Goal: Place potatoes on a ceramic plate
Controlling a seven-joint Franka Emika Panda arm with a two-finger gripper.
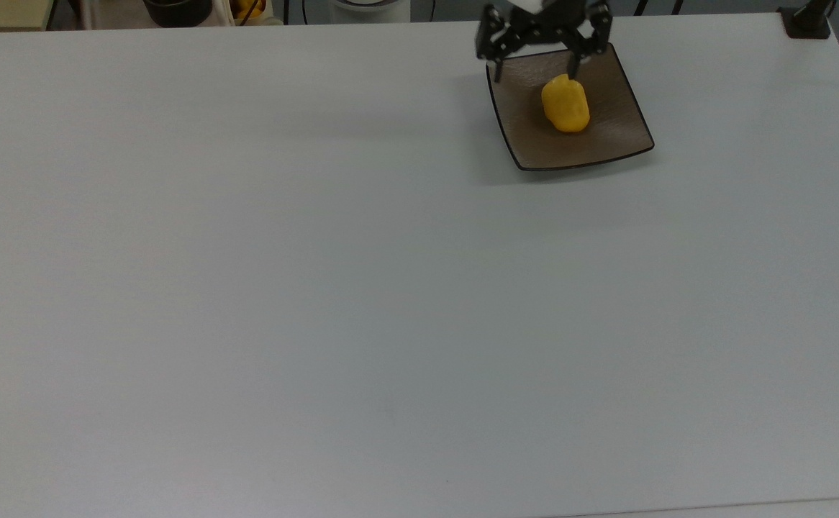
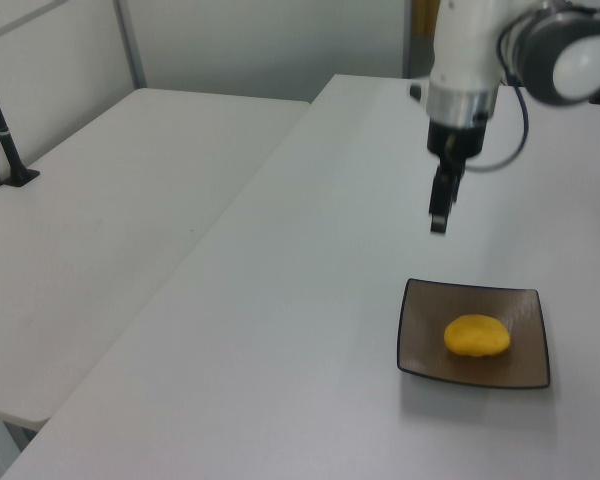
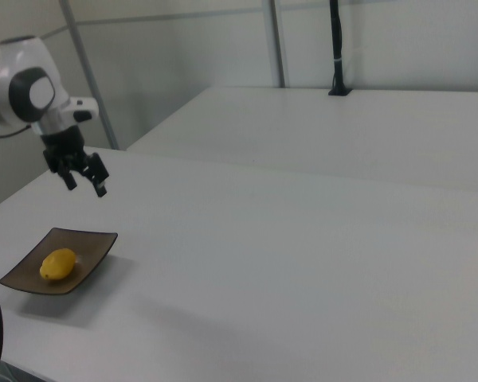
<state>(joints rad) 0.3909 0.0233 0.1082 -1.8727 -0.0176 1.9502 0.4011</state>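
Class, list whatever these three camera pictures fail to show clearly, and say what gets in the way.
- Top view: the arm above the gripper is cut off by the upper edge.
- Left view: the gripper is seen edge-on, its gap hidden.
- All views: the underside of the potato, against the ceramic plate.

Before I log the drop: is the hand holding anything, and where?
Nothing. The hand is open, up off the plate; the potato lies on the plate.

Pincer (image 1: 534,61) raised, pointing down, fingers spread, holding nothing
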